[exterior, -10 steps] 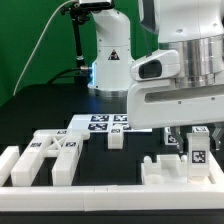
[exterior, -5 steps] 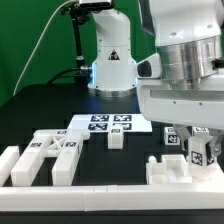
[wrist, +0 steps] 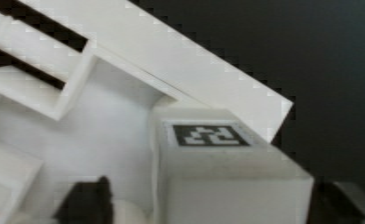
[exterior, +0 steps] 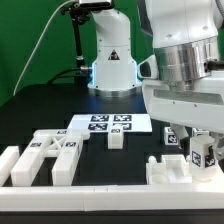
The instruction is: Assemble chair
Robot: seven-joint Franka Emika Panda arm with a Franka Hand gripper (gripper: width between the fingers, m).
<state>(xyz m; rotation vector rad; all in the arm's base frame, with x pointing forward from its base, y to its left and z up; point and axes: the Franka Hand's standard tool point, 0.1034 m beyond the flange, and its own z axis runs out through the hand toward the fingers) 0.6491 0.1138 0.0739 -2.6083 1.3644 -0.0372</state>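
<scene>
Nothing here is a true container. The nearest thing to one is the notched piece (exterior: pixel 168 172), a low white chair part with raised walls that sits at the near right of the black table (exterior: pixel 40 110). A tagged block (exterior: pixel 203 158) stands upright at its right end. The exterior view does not show whether the block is seated in a notch or only standing against the piece.

The gripper (exterior: pixel 203 148) hangs straight over this block with a finger on each side. In the wrist view the fingers (wrist: pixel 94 200) are dark shapes flanking the block (wrist: pixel 214 135). They seem to press against its sides, so the gripper (wrist: pixel 223 200) reads as closed and clamping it.

The other chair parts are well apart from it:
- A cluster of chair pieces (exterior: pixel 55 158) lies at the near left, with several tags facing up.
- A small block (exterior: pixel 116 139) stands alone near the middle, just on the near side of the marker board (exterior: pixel 105 123).

A low border rail (exterior: pixel 100 192) runs along the near edge of the table. The bulky arm fills the upper right and hides the table behind the tagged block.
</scene>
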